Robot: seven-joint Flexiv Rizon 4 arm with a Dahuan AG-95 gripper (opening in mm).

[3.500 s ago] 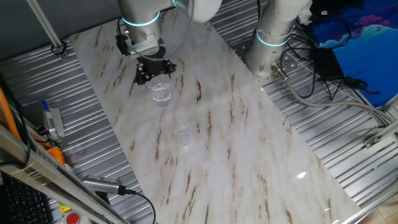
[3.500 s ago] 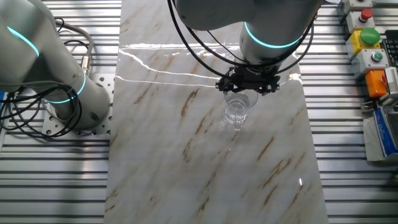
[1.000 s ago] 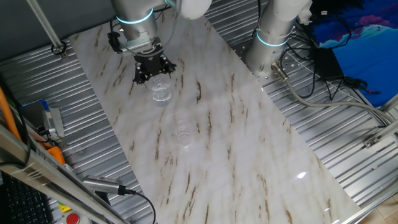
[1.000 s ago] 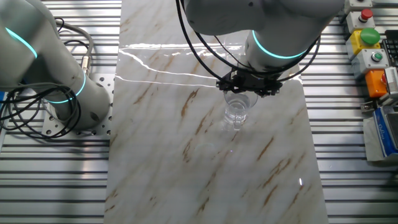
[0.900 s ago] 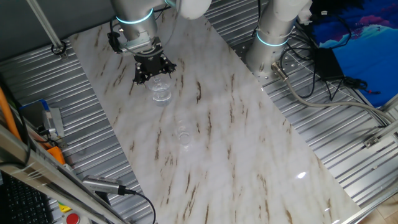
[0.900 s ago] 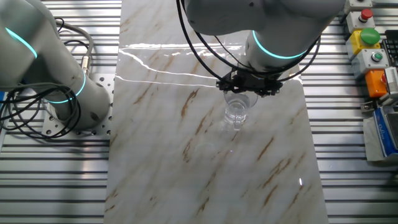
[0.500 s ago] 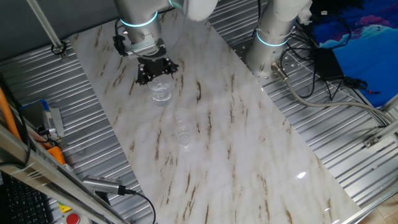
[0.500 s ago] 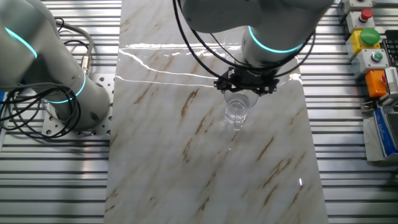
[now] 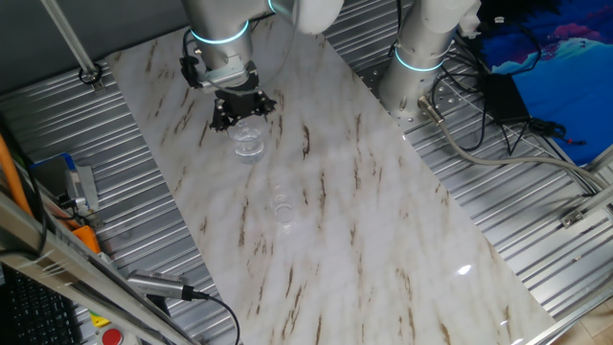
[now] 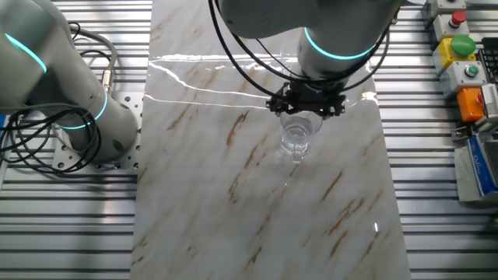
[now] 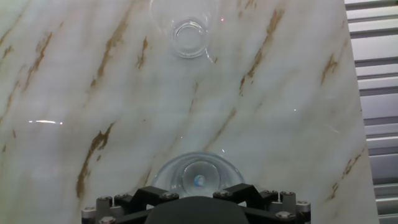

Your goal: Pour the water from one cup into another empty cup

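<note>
The larger clear tumbler stands upright on the marble table; it also shows in the other fixed view and at the bottom of the hand view. A faint glint of water shows at its base. My gripper hangs over the tumbler's rim, open, with a black finger on each side and the glass below them, not held. The smaller, narrower clear cup stands upright apart from it, nearer the table's middle, and shows at the top of the hand view.
The marble tabletop lies on a ribbed metal bench. A second robot arm's base stands by the table's edge. A button box sits to one side. Cables lie on the bench.
My gripper has stayed almost still over the tumbler. Neither the tumbler nor the small cup has moved.
</note>
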